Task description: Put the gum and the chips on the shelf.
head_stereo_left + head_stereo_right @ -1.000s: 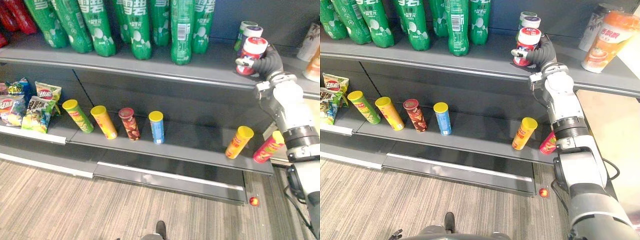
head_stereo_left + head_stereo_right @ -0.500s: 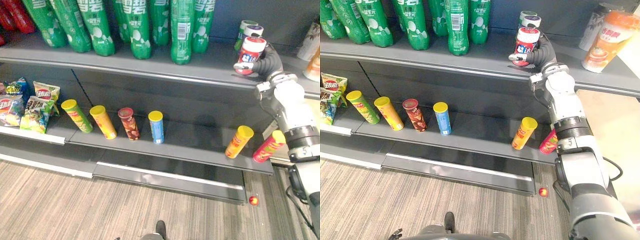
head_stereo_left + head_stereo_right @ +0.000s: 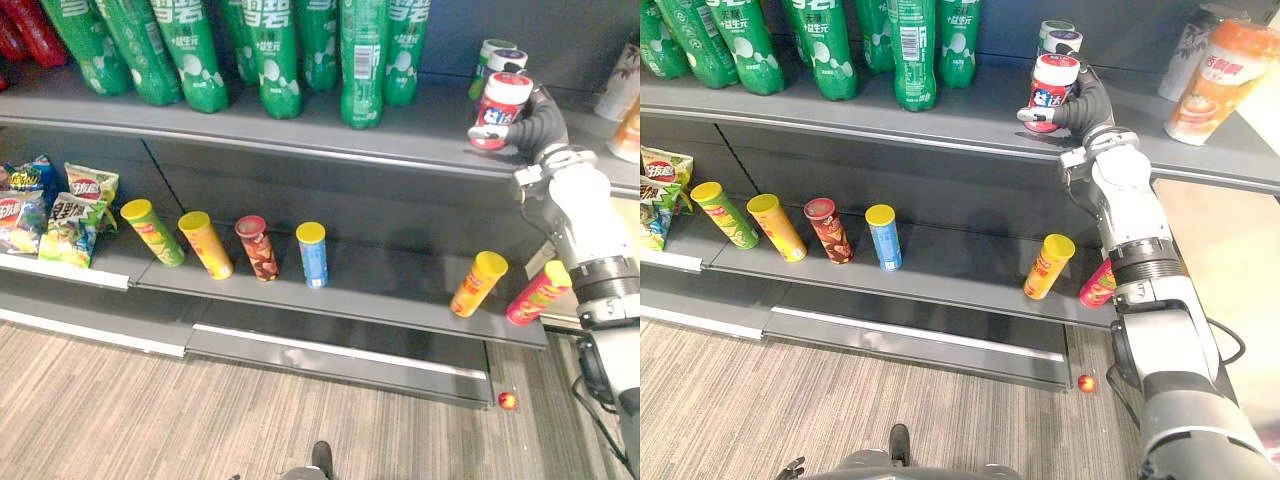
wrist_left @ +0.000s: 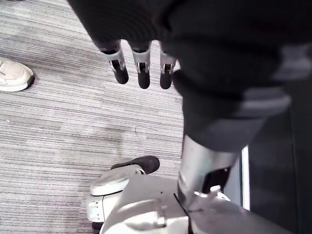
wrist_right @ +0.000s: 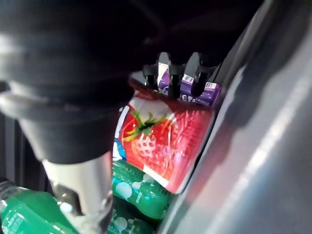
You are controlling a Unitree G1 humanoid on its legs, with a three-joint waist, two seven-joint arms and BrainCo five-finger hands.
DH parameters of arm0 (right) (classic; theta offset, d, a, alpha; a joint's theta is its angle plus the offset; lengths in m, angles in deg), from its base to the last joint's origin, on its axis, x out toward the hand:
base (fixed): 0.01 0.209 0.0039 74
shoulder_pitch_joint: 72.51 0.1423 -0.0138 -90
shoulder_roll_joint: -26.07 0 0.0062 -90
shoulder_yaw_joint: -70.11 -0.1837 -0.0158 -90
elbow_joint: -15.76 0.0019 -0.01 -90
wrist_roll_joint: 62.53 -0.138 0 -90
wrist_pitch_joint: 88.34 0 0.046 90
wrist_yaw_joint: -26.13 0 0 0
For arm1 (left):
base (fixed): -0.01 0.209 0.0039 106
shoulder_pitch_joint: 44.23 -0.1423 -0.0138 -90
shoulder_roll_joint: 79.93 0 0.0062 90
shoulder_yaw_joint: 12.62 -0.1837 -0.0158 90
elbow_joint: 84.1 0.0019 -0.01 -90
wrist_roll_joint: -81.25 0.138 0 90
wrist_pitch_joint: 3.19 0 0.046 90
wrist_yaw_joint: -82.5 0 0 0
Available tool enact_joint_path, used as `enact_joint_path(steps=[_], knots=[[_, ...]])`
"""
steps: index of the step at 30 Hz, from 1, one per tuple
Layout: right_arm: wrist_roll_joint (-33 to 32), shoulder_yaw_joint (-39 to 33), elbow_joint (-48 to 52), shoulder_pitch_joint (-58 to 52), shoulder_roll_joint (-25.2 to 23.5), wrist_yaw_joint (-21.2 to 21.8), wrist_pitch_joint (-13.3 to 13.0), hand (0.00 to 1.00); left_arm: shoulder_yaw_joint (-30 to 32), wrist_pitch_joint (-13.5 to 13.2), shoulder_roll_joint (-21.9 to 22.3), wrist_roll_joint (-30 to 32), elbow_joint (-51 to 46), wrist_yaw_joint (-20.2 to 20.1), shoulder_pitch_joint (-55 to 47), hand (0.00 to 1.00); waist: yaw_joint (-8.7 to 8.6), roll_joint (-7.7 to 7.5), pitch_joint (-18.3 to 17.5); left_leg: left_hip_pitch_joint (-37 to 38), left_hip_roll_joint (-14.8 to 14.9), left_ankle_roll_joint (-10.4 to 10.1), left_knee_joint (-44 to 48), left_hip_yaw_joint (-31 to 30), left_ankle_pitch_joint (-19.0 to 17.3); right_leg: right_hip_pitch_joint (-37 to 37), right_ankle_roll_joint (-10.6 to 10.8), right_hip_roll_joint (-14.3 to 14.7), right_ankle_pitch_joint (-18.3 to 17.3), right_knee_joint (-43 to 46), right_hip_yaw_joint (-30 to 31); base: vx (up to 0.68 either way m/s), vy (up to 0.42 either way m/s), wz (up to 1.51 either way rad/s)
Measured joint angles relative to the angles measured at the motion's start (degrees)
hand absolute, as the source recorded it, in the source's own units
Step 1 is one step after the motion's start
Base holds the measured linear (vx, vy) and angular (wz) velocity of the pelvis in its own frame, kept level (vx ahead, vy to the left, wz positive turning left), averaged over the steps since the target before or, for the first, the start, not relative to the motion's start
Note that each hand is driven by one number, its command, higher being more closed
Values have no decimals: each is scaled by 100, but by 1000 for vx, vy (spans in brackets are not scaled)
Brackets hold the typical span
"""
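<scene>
A red gum jar [image 3: 499, 104] with a white lid and a strawberry label [image 5: 163, 141] stands just behind the front edge of the upper shelf [image 3: 300, 130]. My right hand [image 3: 535, 122] has opened around it, fingers over its far side and thumb across the front. Two more gum jars [image 3: 497, 58] stand just behind it. Several chip cans stand leaning on the lower shelf [image 3: 400, 300]: green [image 3: 153, 231], yellow [image 3: 206, 244], dark red [image 3: 258, 247] and blue [image 3: 313, 254], with an orange-yellow can [image 3: 478, 284] and a red one [image 3: 537, 294] further right. My left hand [image 4: 141, 68] hangs open over the floor.
Green bottles [image 3: 362, 60] crowd the upper shelf left of the jars. Tall drink cups [image 3: 1215, 80] stand at its right end. Chip bags [image 3: 60, 210] lie at the lower shelf's left end. A small red ball [image 3: 507, 401] lies on the floor; a person's shoe [image 4: 14, 75] is nearby.
My right hand has opened around the gum jar, which has stayed about where it was at the shelf edge. The view has drifted a little.
</scene>
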Motion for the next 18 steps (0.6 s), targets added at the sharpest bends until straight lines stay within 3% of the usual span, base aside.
enact_joint_path(steps=[8, 18], knots=[[-3, -23, 297, -121, 0, -21, 0, 0, 1, 0, 0, 2, -24, 0, -8, 0, -5, 0, 0, 1, 9, -26, 0, 19, -18, -3, 29, 7, 40, -9, 11, 0, 0, 0], [-6, -231, 1110, -242, 85, -492, -80, 0, 0, -7, -20, 0, -46, 10, -17, 0, -81, -3, -9, 6, 120, -26, 0, 29, 32, -28, 13, 112, 88, -7, 95, 0, -1, -2]])
